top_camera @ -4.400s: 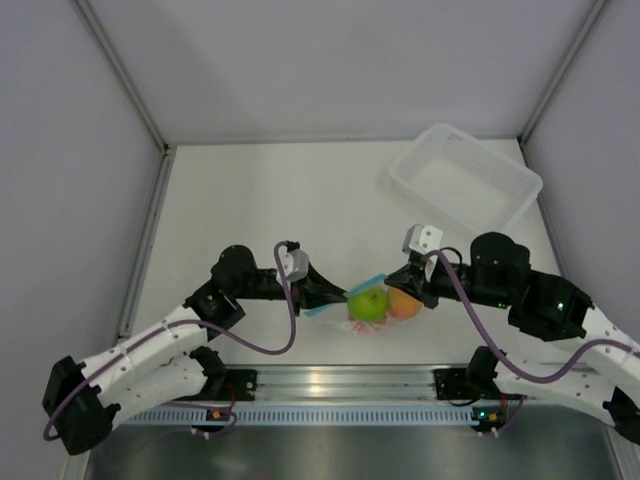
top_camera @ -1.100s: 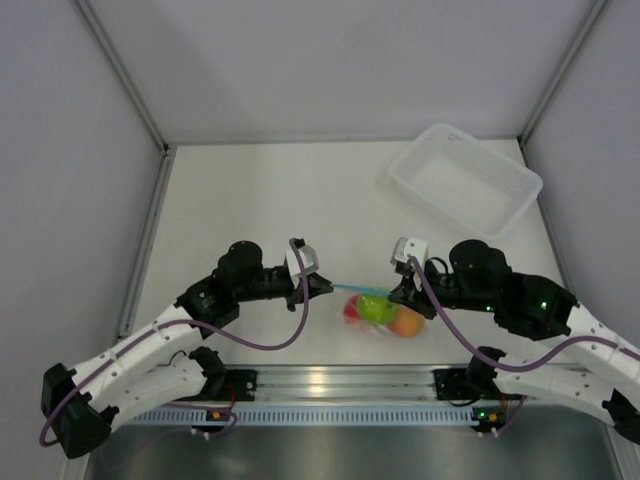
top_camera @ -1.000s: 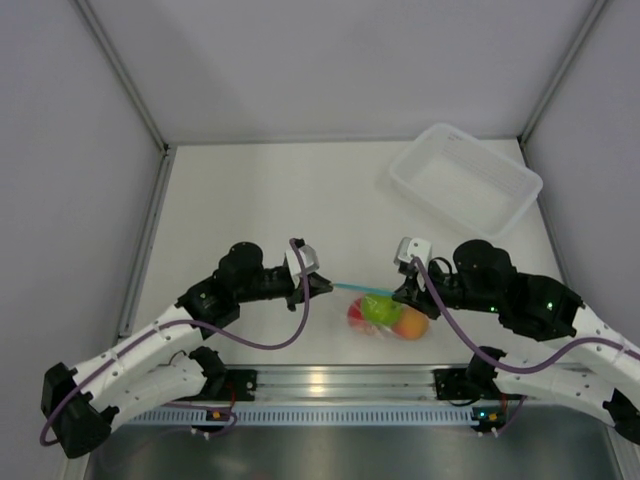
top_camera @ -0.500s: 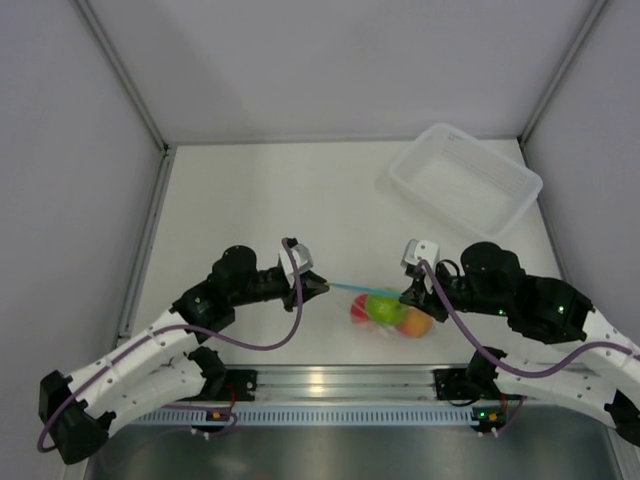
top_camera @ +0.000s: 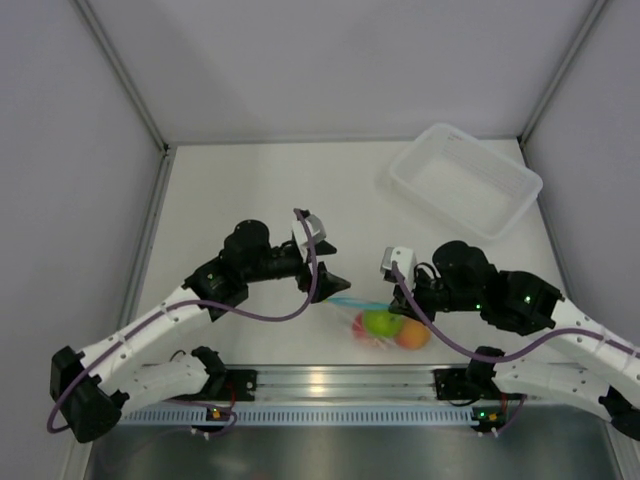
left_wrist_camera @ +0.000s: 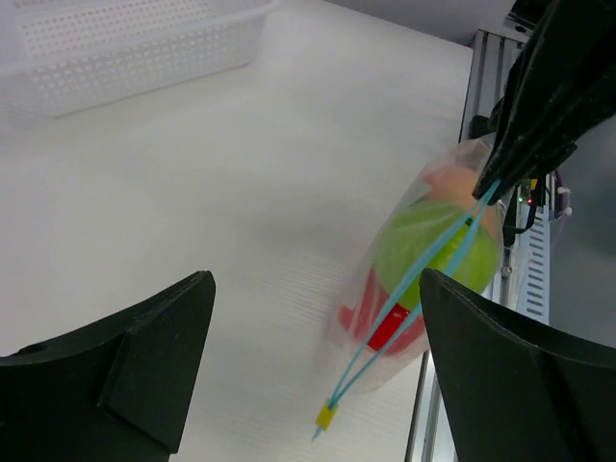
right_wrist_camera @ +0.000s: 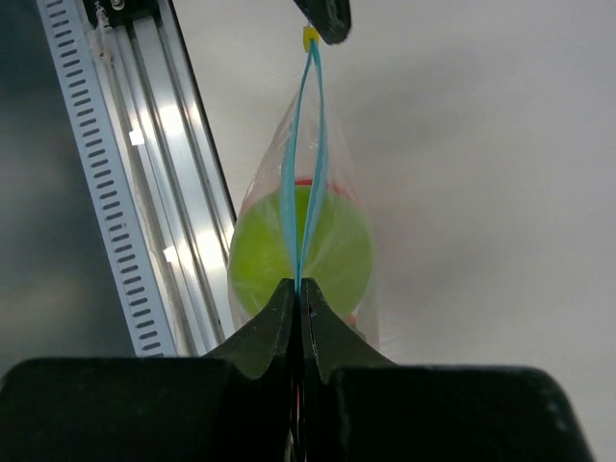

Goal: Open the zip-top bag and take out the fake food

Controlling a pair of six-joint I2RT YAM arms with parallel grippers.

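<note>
The zip-top bag (top_camera: 383, 326) is a clear pouch with a light blue zip strip (top_camera: 362, 301). My right gripper (top_camera: 404, 302) is shut on one end of that strip (right_wrist_camera: 298, 281). The strip's two tracks (left_wrist_camera: 435, 268) stand slightly apart and meet at a yellow slider (left_wrist_camera: 325, 416) at the free end. The fake food sits inside the bag: a lime green fruit (right_wrist_camera: 300, 252), a red one (left_wrist_camera: 383, 325) and an orange-peach one (top_camera: 411, 336). My left gripper (top_camera: 331, 265) is open just by the slider, nothing between its fingers (left_wrist_camera: 144, 366).
A translucent white bin (top_camera: 466, 178) stands at the back right, also at the top left of the left wrist view (left_wrist_camera: 115, 43). The aluminium rail (top_camera: 330, 382) runs along the table's near edge, close under the bag.
My left gripper has opened and let go of the zip strip's end, drawing back a little. The right gripper has moved down, still holding the bag.
</note>
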